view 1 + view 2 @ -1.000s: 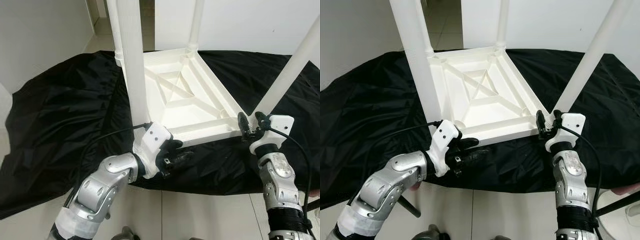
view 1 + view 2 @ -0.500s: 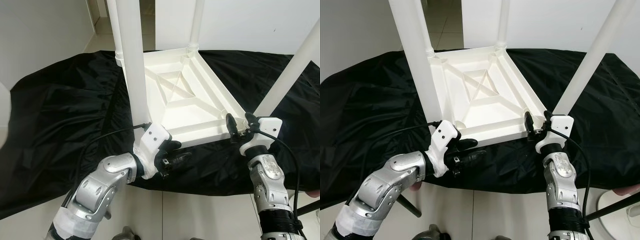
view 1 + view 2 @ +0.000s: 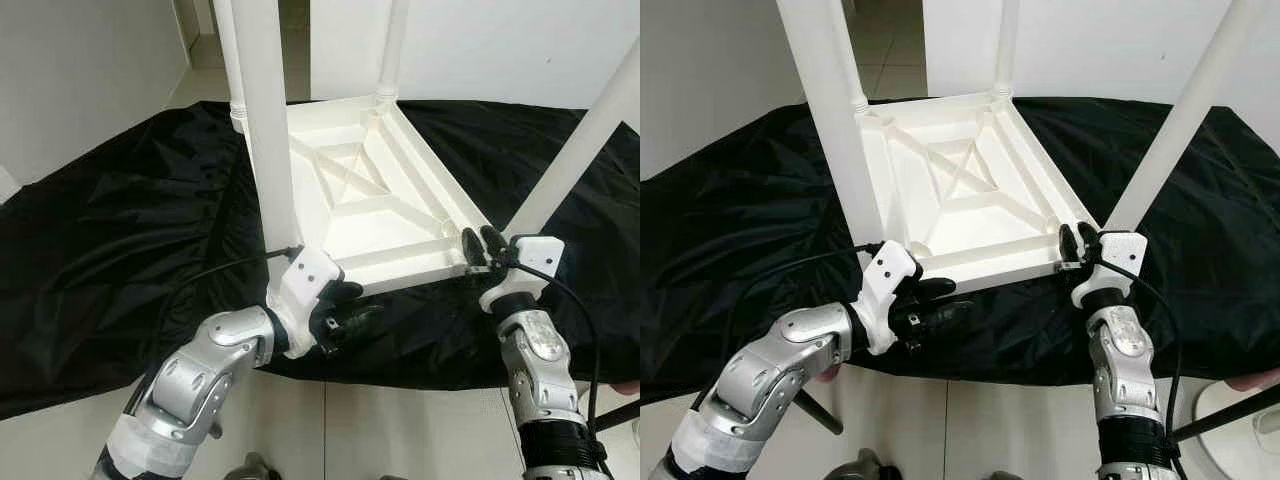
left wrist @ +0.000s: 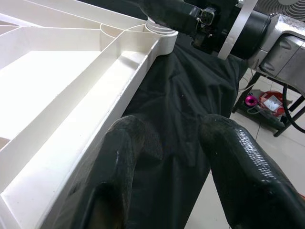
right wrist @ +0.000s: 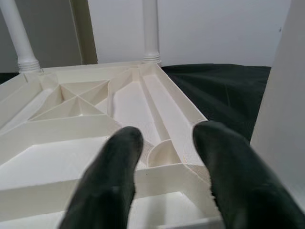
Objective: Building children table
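1. Children's table: white plastic, lying upside down on a black cloth that covers the support beneath it. Ribbed underside faces up. Four white legs stand up from the corners: near-left leg, near-right leg, two far legs at the back corners.
2. Left gripper: low at the near edge of the table, just below the near-left corner, over the cloth. Jaws spread moderately, holding nothing; in the left wrist view both fingers sit over cloth beside the table's rim.
3. Right gripper: at the near-right corner, close beside the base of the near-right leg. Jaws open, nothing between them; in the right wrist view they look over the ribbed underside.
4. Handling, judged: hollow moulded plastic, so probably light and stiff, but smooth and likely slippery against the black fingers. Legs give long leverage; pushing high up could tip or slide the table on the loose cloth.
5. Grip points, judged: the thin rim wall or an inner rib suits narrow jaws; a leg is best taken low, near its socket.
6. Legs appear seated; tightness at the sockets cannot be told.
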Controlling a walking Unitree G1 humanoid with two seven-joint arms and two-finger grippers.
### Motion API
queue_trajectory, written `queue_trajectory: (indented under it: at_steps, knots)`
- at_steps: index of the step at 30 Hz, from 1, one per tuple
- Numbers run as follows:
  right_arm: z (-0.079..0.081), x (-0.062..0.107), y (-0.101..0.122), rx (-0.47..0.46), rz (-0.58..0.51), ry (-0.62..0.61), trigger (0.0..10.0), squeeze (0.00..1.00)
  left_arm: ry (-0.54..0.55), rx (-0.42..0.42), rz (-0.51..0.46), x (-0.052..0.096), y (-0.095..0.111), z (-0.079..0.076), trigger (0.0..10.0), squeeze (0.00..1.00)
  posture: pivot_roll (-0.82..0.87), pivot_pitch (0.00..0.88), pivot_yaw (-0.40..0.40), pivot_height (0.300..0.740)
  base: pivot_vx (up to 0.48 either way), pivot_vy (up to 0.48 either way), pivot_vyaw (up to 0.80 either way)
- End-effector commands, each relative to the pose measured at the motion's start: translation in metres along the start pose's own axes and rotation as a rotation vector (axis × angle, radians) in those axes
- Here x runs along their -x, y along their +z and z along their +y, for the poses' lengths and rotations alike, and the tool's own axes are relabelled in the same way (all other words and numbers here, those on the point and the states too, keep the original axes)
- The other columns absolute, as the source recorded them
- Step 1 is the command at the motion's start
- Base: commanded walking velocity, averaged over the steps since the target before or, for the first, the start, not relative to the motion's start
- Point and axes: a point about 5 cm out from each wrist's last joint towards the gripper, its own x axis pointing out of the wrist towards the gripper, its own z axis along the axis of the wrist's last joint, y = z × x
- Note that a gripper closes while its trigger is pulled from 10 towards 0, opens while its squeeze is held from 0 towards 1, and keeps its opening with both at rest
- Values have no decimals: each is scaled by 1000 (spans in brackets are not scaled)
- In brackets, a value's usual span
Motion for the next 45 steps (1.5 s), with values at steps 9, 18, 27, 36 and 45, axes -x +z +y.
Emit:
queue_trajectory:
  at_steps: [9, 18, 27, 36, 45]
  knots:
    - [-43, -6, 12, 179, -14, -56, 10000, 1000, -83, -10, 21, 6, 3, -9, 10000, 0, -16, 8, 50, 740, 0, 0, 0]
    - [-19, -11, 7, 200, 0, 94, 10000, 0, -100, -10, 40, 13, 3, -9, 10000, 0, -8, 9, 44, 740, 0, 0, 0]
    - [10, -5, 1, -59, 14, 228, 10000, 0, -110, -49, 58, 29, -1, -8, 10000, 0, 0, 15, 45, 740, 0, 0, 0]
    - [1, 4, -3, -68, 51, 240, 10000, 0, -172, -46, 162, 72, -9, -5, 10000, 0, -4, 14, 50, 740, 0, 0, 0]
    - [11, 10, -11, -94, 85, 281, 10000, 0, 69, -103, 238, 102, -12, 41, 10000, 0, 8, 14, 39, 740, 0, 0, 0]
